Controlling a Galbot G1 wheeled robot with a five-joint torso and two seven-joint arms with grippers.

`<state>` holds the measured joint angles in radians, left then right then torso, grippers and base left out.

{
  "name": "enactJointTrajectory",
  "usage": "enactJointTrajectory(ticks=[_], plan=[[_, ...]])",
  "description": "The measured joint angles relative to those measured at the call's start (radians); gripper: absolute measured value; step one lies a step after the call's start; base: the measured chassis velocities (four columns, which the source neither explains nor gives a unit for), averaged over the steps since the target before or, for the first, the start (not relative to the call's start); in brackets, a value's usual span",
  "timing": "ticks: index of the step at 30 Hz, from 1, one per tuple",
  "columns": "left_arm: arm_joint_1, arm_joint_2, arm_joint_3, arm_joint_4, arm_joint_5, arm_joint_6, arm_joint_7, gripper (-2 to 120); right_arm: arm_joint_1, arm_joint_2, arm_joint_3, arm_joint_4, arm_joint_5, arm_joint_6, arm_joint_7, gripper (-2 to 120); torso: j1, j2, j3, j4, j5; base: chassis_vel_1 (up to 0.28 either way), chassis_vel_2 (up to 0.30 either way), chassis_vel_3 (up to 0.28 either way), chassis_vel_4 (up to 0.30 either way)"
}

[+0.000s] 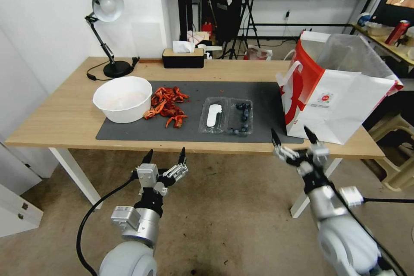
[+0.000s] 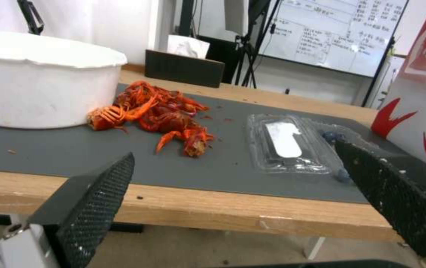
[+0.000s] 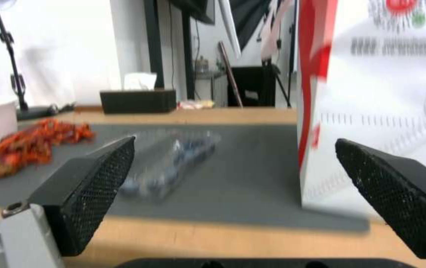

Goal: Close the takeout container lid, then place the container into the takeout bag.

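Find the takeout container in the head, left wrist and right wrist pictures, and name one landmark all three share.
Head view: the takeout container lies open on the dark mat, between the crayfish pile and the takeout bag.
Left wrist view: the container lies on the mat beyond the table edge, lid label up.
Right wrist view: the container lies blurred on the mat, beside the bag.
Shared landmark: the black tissue box at the table's back.

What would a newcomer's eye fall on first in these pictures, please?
Probably the red crayfish pile on the dark mat, beside the white bowl. Next, the takeout container lying open at mid-mat, and the takeout bag standing on the table's right end. The left gripper and right gripper hang open before the table edge.
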<state>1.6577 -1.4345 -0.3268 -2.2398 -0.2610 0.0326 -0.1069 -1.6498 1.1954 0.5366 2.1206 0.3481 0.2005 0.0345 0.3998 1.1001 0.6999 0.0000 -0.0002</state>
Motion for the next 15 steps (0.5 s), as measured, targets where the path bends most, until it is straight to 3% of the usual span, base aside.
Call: enactJointTrajectory(ticks=[15], plan=[[0.016, -0.007, 0.002, 0.016, 0.004, -0.021, 0.006, 100, -0.062, 0.031, -0.016, -0.011, -0.032, -0.001, -0.005, 100, 0.0, 0.0, 0.0, 0.0, 0.0002, 0.0, 0.0, 0.0, 0.0]])
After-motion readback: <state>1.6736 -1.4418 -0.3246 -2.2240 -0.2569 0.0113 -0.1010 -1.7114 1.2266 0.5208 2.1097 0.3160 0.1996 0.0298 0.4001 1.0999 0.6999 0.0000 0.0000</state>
